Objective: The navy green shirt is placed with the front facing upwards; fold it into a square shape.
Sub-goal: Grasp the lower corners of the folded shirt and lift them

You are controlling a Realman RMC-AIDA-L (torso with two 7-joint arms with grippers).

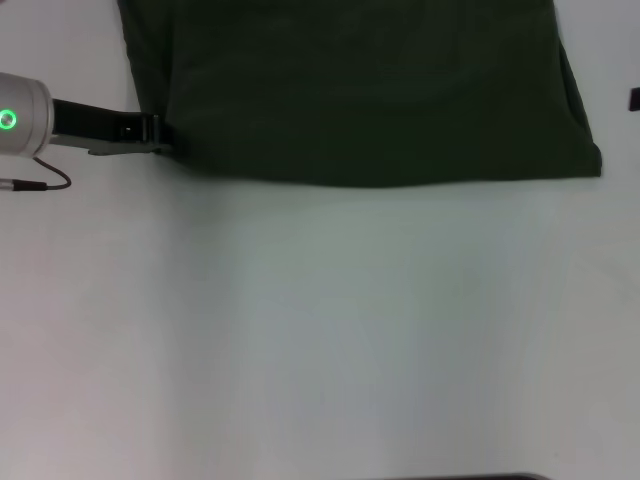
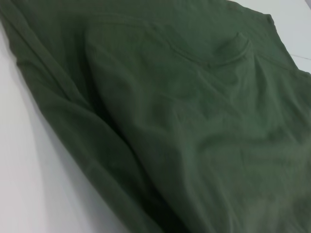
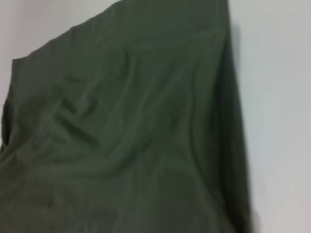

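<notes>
Showing left gripper (image 1: 160, 135) only overhead, shirt (image 1: 360, 90)

White table (image 1: 330, 330), plain matte top. Navy green shirt (image 1: 370, 90) lies flat on the far part, running off the top of the head view; near hem roughly straight, near-right corner sticking out a bit. Fabric rumpled with soft folds in both wrist views. Thin dark cable (image 1: 45, 182) hangs from the left arm at the left edge.
</notes>
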